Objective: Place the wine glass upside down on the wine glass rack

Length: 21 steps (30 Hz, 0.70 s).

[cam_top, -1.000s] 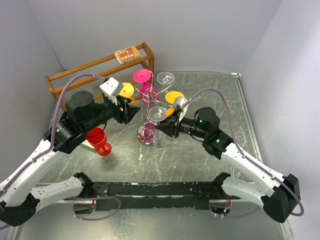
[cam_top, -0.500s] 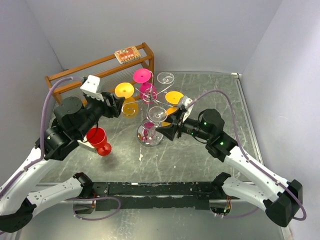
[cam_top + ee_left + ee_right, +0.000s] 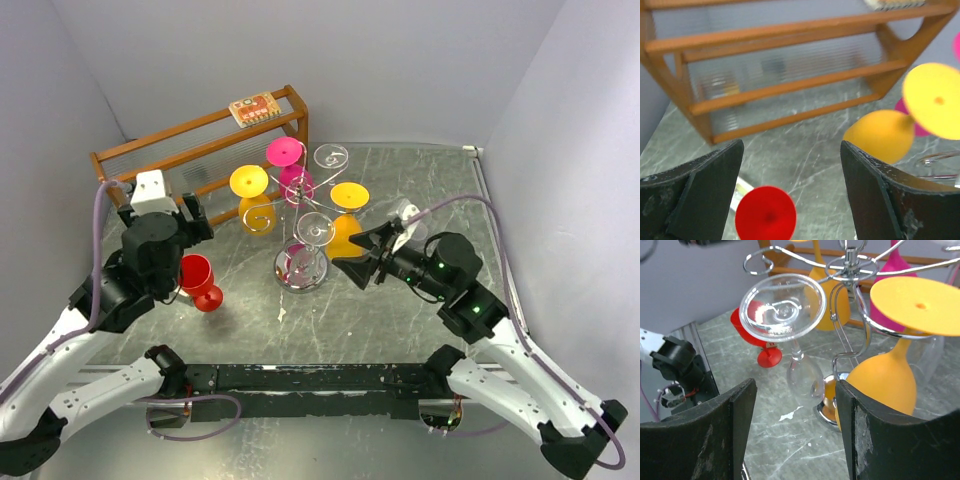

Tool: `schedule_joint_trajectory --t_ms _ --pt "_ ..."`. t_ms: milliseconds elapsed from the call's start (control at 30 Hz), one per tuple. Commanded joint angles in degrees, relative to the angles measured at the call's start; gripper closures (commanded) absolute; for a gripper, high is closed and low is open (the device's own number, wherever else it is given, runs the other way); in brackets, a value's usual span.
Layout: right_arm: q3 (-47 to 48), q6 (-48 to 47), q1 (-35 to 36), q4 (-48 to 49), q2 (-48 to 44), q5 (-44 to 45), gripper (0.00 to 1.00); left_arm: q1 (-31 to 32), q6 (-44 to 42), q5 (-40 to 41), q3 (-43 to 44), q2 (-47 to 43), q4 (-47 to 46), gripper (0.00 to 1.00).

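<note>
Wine glass (image 3: 782,307) inverted on rack (image 3: 850,264); left tool (image 3: 197,217), right tool (image 3: 356,255) apart, agape.

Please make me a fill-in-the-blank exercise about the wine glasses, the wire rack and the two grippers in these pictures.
The lone wine glass standing on the grey marbled table, away from the silver metal wire rack, is coloured ___.
The clear wine glass nearest the right gripper hangs on that rack ___ down.
The left gripper and the right gripper both stand ___, holding nothing.
Missing words: red; upside; open.
</note>
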<state>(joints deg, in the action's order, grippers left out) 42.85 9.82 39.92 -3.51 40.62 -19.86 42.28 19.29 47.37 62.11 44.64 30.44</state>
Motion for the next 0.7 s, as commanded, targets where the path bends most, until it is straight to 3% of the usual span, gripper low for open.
schedule_joint_trajectory --t_ms 0,333,667 --pt "4.3 1.7 0.3 -3.5 -3.9 4.3 0.36 0.3 12.4 6.6 -2.1 0.0 10.5 0.12" --pt "8.3 8.4 0.2 -0.1 -6.0 10.3 0.40 0.3 24.7 -1.3 -10.5 1.0 13.8 0.41" --pt "10.4 9.0 0.3 0.2 -3.9 8.1 0.44 -2.8 25.3 -7.9 -14.2 6.0 9.9 0.47"
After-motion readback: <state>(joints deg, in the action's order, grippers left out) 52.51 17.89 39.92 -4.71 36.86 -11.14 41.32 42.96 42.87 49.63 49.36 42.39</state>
